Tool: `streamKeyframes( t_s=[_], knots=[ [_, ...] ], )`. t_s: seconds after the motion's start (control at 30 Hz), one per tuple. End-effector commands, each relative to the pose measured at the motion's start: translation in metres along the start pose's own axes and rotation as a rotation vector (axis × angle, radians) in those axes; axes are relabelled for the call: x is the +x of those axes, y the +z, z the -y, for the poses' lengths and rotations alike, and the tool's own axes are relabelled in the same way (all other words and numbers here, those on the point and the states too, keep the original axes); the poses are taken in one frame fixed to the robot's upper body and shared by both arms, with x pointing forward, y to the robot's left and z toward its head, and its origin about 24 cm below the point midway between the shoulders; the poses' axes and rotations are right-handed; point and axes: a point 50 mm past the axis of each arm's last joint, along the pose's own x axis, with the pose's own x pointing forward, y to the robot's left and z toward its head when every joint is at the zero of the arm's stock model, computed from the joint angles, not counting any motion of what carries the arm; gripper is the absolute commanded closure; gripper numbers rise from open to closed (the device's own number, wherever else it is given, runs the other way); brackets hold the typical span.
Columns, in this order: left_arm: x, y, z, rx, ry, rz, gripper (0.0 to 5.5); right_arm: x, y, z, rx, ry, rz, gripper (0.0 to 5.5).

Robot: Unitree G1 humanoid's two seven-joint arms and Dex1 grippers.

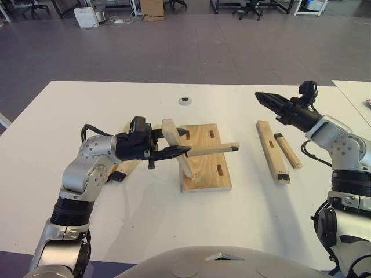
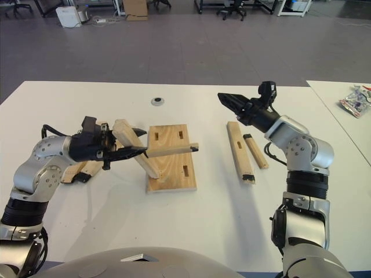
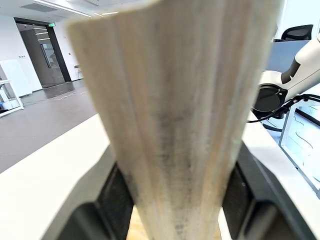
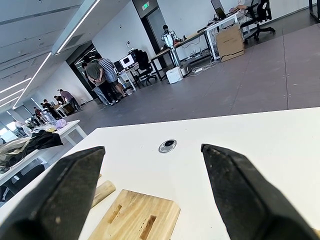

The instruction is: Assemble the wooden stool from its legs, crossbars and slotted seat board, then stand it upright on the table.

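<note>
Wooden crossbar (image 1: pixel 211 150) crosswise, dark tip rightward

Head stereo pair looked fwd/down over the same worktop (image 1: pixel 145 231); L wrist cam sat hard against a wooden bar (image 3: pixel 175 125), R wrist cam faced across it to the seat board (image 4: pixel 160 212).

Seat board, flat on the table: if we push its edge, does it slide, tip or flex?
The seat board looks like a thick, flat wooden slab: probably stiff, and likelier to slide than tip. The table looks smooth, so an off-centre push may spin it. The leg held in the left gripper slants over the board's left edge and might snag.
</note>
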Motion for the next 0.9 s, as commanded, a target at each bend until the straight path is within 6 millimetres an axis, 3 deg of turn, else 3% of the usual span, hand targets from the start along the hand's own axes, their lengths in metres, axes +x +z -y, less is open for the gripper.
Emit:
streamKeyframes(
  t_s=[0.03,0.13,0.27,0.43,0.67,0.8,0.9],
  knots=[
    [-0.002,-0.01,0.001,0.01,0.005,-0.071,3.44,0.003,0.005,-0.004,-0.018,0.006,0.014,1.89],
    [-0.001,-0.028,0.005,-0.018,-0.003,-0.141,3.44,0.004,0.004,-0.005,-0.019,0.006,0.014,1.89],
    [-0.007,-0.062,0.027,-0.172,-0.072,-0.304,3.44,0.005,0.004,-0.006,-0.015,0.011,0.017,1.89],
    [-0.013,-0.074,0.036,-0.307,-0.085,-0.303,3.44,0.008,0.004,-0.01,-0.008,0.023,0.02,1.89],
    [-0.02,-0.07,0.021,-0.203,0.025,-0.289,1.97,0.009,0.002,-0.013,0.002,0.023,0.031,1.89],
    [-0.026,-0.071,0.027,-0.174,0.136,-0.266,1.28,0.007,-0.001,-0.014,0.009,0.02,0.034,1.89],
    [-0.045,-0.081,0.035,-0.12,0.258,-0.385,0.81,0.007,-0.003,-0.013,0.017,0.016,0.03,1.89]
  ],
)
